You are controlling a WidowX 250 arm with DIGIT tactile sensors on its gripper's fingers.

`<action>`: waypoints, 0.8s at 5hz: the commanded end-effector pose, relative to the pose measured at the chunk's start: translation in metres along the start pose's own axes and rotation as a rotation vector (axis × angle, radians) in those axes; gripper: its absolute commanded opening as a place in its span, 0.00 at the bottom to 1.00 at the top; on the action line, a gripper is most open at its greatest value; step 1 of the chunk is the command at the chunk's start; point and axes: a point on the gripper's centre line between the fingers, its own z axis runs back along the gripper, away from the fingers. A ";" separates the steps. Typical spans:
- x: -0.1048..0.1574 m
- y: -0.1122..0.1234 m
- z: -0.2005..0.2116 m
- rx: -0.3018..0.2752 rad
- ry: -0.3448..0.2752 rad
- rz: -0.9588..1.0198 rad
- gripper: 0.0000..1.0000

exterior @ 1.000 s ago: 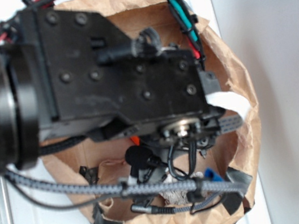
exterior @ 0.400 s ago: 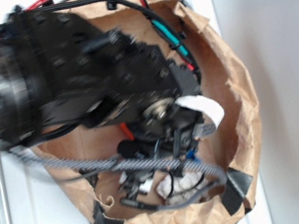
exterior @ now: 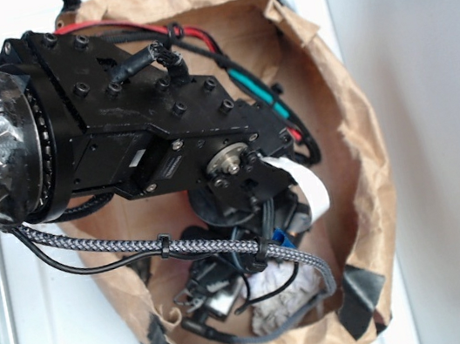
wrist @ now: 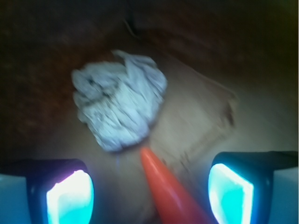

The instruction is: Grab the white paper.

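The white paper (wrist: 119, 105) is a crumpled greyish wad lying on the floor of the brown paper bag (exterior: 357, 142). It shows in the exterior view (exterior: 275, 307) at the bag's lower edge, partly behind cables. My gripper (wrist: 149, 193) is open, its two glowing pads (wrist: 70, 198) wide apart with nothing held. The wad lies ahead of the jaws, a little left of centre. An orange carrot (wrist: 170, 191) lies between the jaws, its tip touching or nearly touching the wad. In the exterior view the arm hides the fingertips.
The bag's brown walls (wrist: 56, 51) close round the wad on the far and left sides. Black tape patches (exterior: 357, 296) hold the bag's rim. A braided cable (exterior: 216, 245) and a small blue object (exterior: 281, 238) hang by the gripper.
The arm has swung and tilted inside the bag, its wrist moving left. The white paper wad shows more plainly at the bag's lower edge.
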 end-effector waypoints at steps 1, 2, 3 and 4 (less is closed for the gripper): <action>0.022 -0.029 0.014 0.025 -0.077 -0.086 1.00; 0.023 -0.042 -0.004 -0.011 -0.054 -0.104 1.00; 0.021 -0.055 -0.025 -0.066 -0.036 -0.118 1.00; 0.020 -0.063 -0.054 -0.037 0.002 -0.116 1.00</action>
